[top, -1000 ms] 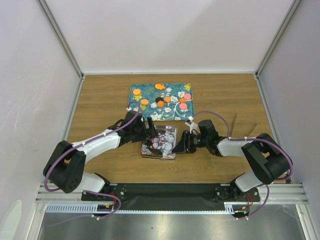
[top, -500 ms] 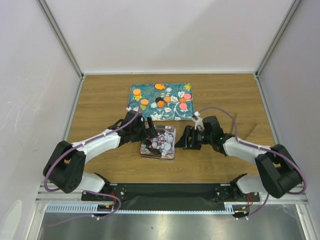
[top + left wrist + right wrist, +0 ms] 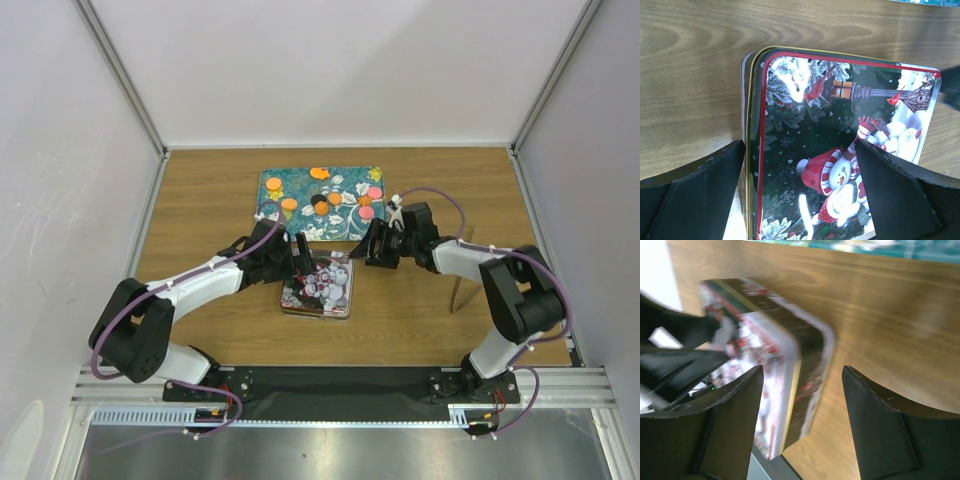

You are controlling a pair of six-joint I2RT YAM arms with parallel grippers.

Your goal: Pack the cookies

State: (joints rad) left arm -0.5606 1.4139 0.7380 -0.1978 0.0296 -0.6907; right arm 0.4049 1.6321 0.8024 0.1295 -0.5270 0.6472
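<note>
Cookies (image 3: 334, 198) lay loose on floral tray (image 3: 345, 228), 12 o'clock of lidded snowman tin (image 3: 325, 290); left fingers (image 3: 705, 190) spread astride lid edge; right fingers (image 3: 875, 425) spread, empty, tin's 2 o'clock; risk: glossy lid slips, tin skids across bench (image 3: 200, 200).

The left arm (image 3: 205, 285) rises from its base at the desk's (image 3: 200, 200) near left corner, elbow out toward the left edge and forearm slanting low to the desk's middle. The left pincer (image 3: 300, 261) has its jaws spread wide, its 2 black fingers (image 3: 700, 195) far apart. The right arm (image 3: 460, 262) bends at an elbow near the right edge, forearm running leftward. The right pincer (image 3: 370, 245) gapes as well, fingers (image 3: 880, 430) well parted, slightly nearer the far edge than the left pincer.
</note>
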